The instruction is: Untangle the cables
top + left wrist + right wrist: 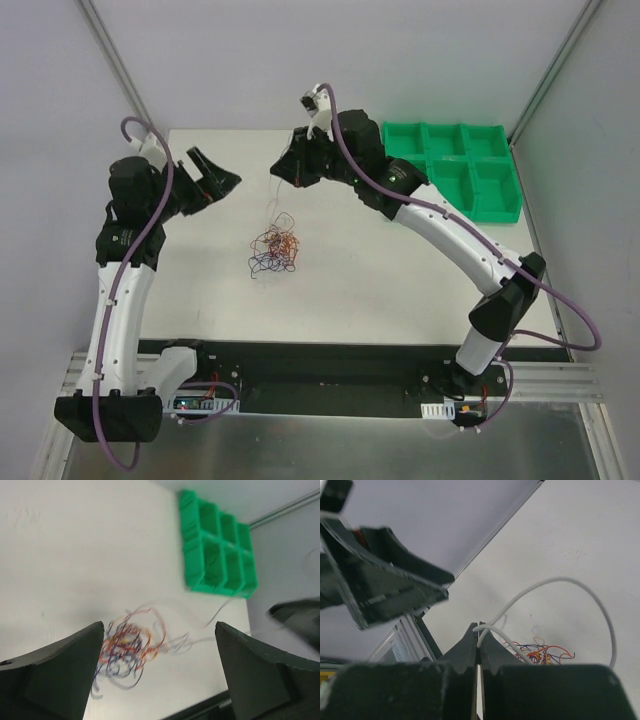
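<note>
The cables are a small knot [274, 247] of orange, red, blue-purple and white wires lying mid-table. A white wire [570, 582] rises out of the knot [545, 654] in a loop, and my right gripper [479, 627] is shut on its end. From above, that gripper [280, 168] hangs behind the knot with the strand [271, 200] stretched up to it. My left gripper [218, 170] is raised to the left of the knot. Its fingers stand wide open with nothing between them. In the left wrist view the blurred knot [127, 647] lies beyond the left gripper [159, 627].
A green compartment tray [455, 165] stands at the back right corner of the table and shows as the tray [215, 555] in the left wrist view. Grey walls and metal frame posts surround the white table [400, 280]. Thick purple hoses run along both arms.
</note>
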You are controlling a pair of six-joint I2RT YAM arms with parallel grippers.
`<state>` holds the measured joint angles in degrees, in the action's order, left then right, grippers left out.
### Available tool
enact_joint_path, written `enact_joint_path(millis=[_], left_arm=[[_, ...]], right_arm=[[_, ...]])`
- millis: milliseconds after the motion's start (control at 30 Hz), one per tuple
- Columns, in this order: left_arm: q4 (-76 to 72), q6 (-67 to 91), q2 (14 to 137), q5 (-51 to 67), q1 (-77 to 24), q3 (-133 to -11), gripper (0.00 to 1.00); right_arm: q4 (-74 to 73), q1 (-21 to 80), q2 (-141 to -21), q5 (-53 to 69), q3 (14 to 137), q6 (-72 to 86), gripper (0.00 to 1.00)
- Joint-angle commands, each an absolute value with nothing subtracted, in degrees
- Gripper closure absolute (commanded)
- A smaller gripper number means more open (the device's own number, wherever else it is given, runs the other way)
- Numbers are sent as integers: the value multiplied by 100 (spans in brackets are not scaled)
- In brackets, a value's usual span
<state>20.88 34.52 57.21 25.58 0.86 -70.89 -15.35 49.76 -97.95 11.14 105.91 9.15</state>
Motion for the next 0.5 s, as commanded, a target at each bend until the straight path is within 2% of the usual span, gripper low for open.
enact_joint_path(millis=[0,100,167,267,333,467], left_arm=[[2356,2980,4862,2575,141,-6172,7],[2216,2848,4492,3293,141,-5548,12],[1743,2786,4369,3978,114,-5091,23],[786,3014,4237,4499,-156,-4476,26],[231,3033,4201,4230,-656,-4237,21],[26,2549,4394,2754,-1800,-4184,16]], right_arm=[[-1704,4729,-10028,1731,11082,1520,100],[-1784,4702,-10011,1766,11101,1573,100],[-1784,4693,-9976,1802,11074,1617,100],[-1740,4693,-9923,1846,10978,1705,99],[-1679,4685,-9862,1828,10873,1749,100],[-1556,4702,-9756,1845,10705,1881,99]])
